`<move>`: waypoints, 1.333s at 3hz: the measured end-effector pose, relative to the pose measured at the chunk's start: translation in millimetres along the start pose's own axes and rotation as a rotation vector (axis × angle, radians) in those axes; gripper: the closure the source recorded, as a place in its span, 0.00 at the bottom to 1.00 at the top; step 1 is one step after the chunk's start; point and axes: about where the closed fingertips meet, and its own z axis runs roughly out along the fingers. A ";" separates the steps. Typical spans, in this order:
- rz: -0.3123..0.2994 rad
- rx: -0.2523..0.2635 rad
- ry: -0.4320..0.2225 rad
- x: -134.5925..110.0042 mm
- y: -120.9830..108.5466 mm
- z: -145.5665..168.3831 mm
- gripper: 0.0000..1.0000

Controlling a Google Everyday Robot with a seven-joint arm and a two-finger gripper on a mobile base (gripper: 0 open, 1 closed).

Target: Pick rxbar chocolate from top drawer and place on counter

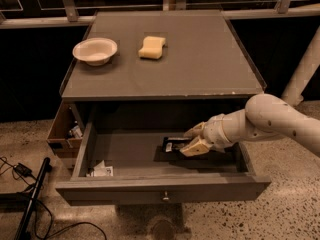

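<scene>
Smooth, rounded off-white arm [272, 119] with small dark dots, ending in a tan gripper [189, 139] inside the top drawer [115, 190].

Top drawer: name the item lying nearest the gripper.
The black rxbar chocolate, right at the gripper inside the top drawer; the white paper packets lie apart, front left.
</scene>
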 end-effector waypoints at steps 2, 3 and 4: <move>-0.077 0.090 -0.002 -77.2 5.2 -87.3 1.00; -0.077 0.090 -0.002 -77.3 5.2 -87.3 1.00; -0.070 0.107 0.001 -93.0 0.1 -96.3 1.00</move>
